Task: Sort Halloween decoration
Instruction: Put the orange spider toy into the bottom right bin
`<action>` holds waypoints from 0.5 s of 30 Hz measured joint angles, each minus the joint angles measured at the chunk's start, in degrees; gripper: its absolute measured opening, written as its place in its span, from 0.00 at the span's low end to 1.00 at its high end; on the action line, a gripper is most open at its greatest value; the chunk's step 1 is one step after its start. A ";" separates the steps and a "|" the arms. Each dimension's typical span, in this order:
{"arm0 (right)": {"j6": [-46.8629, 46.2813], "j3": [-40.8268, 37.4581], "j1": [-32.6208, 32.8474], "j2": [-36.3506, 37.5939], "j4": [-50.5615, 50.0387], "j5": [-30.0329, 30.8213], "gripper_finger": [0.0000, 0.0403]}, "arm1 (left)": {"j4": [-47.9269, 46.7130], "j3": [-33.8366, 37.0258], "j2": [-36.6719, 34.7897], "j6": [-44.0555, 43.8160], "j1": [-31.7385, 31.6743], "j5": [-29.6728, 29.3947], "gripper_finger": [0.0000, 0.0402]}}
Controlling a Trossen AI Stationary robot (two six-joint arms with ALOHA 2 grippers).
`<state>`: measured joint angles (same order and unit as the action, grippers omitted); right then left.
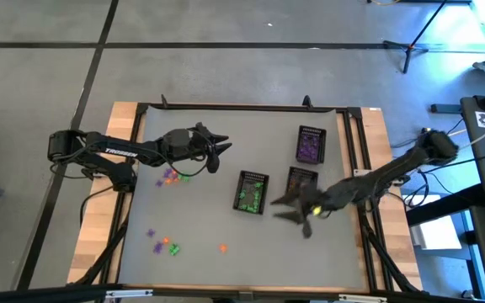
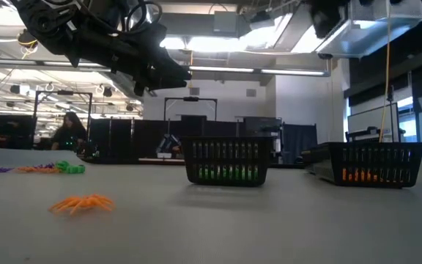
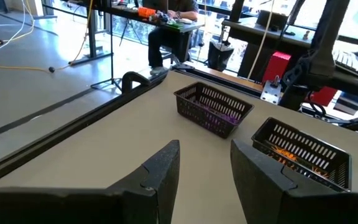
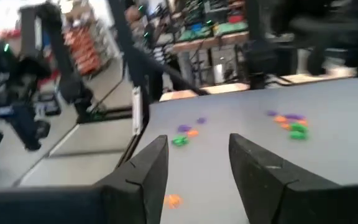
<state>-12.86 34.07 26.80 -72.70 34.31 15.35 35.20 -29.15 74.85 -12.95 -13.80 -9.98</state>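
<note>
On grey table [image 1: 226, 126], scattered trinkets [image 1: 173, 176] (orange, green, purple), workshop behind

3 black mesh baskets stand on the grey table [image 1: 226, 143]. The basket with green content [image 1: 251, 192] is just beside the right gripper, the basket with orange content [image 1: 302, 179] almost under it, the basket with purple content [image 1: 311, 144] farther.

The near orange trinket in the low view has a leggy, spider-like shape. The right wrist view is motion-blurred. In the low view the right gripper is out of frame.
</note>
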 joint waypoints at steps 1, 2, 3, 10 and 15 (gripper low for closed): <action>1.32 2.43 0.71 -2.91 -0.21 0.00 0.41 | -0.02 0.00 0.00 0.00 -0.02 0.00 0.34; 2.63 5.05 1.45 -5.87 -1.47 -0.01 0.41 | 0.00 -0.02 -0.02 0.00 0.00 0.00 0.34; 3.70 8.03 2.11 -8.70 -3.29 -0.01 0.41 | 0.00 -0.02 0.00 0.00 0.00 0.00 0.34; 6.25 28.04 3.26 -26.81 -21.20 -0.46 0.41 | 0.04 0.00 -0.02 0.00 0.00 0.00 0.34; 6.16 37.55 3.18 -37.86 -25.57 -3.51 0.41 | 0.06 -0.01 -0.02 0.00 -0.01 0.00 0.34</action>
<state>-6.70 71.62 29.99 -110.55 8.74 11.85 35.25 -29.16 74.83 -12.95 -13.81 -9.98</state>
